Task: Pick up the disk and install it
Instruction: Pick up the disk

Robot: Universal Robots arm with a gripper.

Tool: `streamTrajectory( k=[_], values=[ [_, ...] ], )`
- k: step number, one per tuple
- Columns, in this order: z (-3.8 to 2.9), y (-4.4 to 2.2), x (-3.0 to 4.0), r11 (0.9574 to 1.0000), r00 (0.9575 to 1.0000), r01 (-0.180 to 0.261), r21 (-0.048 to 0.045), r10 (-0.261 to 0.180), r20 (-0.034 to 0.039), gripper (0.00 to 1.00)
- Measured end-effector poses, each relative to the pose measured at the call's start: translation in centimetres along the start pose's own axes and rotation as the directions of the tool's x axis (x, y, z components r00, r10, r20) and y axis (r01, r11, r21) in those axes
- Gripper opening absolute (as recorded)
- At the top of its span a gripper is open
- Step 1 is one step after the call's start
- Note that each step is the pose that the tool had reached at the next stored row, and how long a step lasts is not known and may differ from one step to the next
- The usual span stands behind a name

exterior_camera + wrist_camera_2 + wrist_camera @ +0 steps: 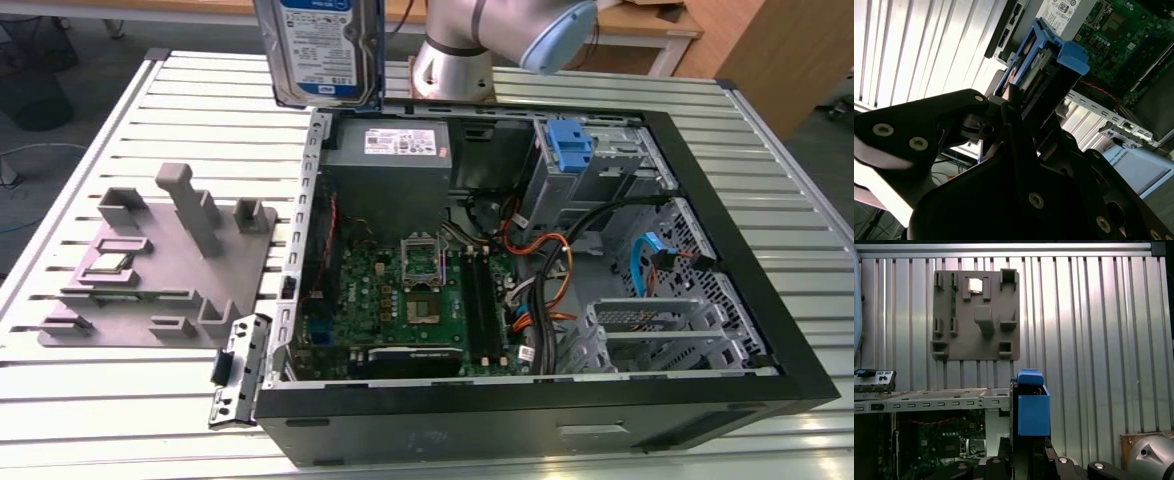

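Holding the disk (pixel 324 50) aloft and upright, gripper (pixel 1011 102) closed on one end, silver body, white-and-blue label and blue side rails showing. Poised over the slatted table (pixel 107 400) just outside the open computer case (pixel 534 410); inside, grey power supply (pixel 390 160) and upright blue latch (pixel 570 150); alongside, grey fixture plate (pixel 147 290).

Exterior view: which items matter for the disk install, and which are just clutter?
Job in hand:
- the disk, held above the table by the gripper
- open computer case

Just there:
- grey fixture plate, on the table at the exterior view's left of the case
- power supply, inside the case
- blue latch, inside the case
- motherboard, inside the case
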State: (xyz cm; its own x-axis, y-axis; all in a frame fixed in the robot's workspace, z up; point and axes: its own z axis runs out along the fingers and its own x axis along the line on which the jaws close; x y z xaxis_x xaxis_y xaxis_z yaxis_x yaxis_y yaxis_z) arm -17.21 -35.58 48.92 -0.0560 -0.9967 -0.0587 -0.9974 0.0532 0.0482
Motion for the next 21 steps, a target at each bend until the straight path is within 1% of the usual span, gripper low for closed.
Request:
streamTrajectory(
  k=[6, 9, 11, 21],
  values=[
    [-0.04, -0.93, -0.05, 1.0000, 1.0000, 0.000, 0.0000, 0.000, 0.0000, 0.35],
    [-0.06, -1.29, -0.07, 1.0000, 1.0000, 0.000, 0.0000, 0.000, 0.0000, 0.35],
    [-0.06, -1.39, -0.07, 1.0000, 1.0000, 0.000, 0.0000, 0.000, 0.0000, 0.35],
    [-0.06, -1.42, -0.08, 1.0000, 1.0000, 0.000, 0.0000, 0.000, 0.0001, 0.35]
  ],
)
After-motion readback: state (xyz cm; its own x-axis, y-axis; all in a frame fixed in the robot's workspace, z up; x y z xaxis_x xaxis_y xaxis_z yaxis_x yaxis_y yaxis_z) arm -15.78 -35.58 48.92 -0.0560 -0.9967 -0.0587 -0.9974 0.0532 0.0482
